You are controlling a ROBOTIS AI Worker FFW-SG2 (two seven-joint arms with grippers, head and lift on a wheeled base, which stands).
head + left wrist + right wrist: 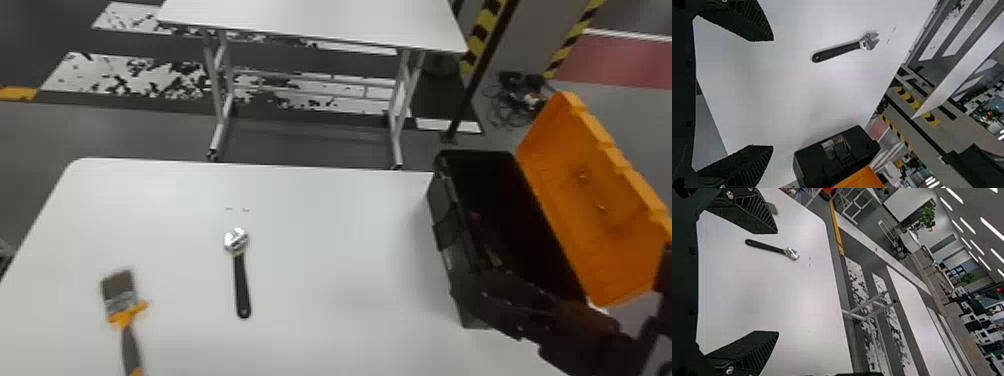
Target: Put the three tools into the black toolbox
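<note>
1. Above the toolbox's near end in the head view lies the dark right arm (580, 330); its end effector (777, 282) has both fingers spread, pinching nothing. The wrist view has the wrench past the fingertips, touching neither.
2. The left end effector (772, 93) is likewise spread wide and holds nothing. The wrench lies out beyond its tips, nearer one finger than the other.
3. The brush (125, 316) lies at the near left of the table (340, 215), bristles pointing away. It should be light, with soft bristles and a stiff handle, so the handle just behind the orange guard looks the best hold.
4. Farther in, near the middle, the adjustable wrench (240, 280) lies flat, metal jaw away from the robot. Likely rigid and head-heavy; pinch across the black handle close to the jaw, since the bare metal could slip.
5. On the right, the black toolbox (452, 235) stands with its orange lid (595, 210) open. Small reddish and yellowish bits show inside; I can't tell whether they are the third tool.
</note>
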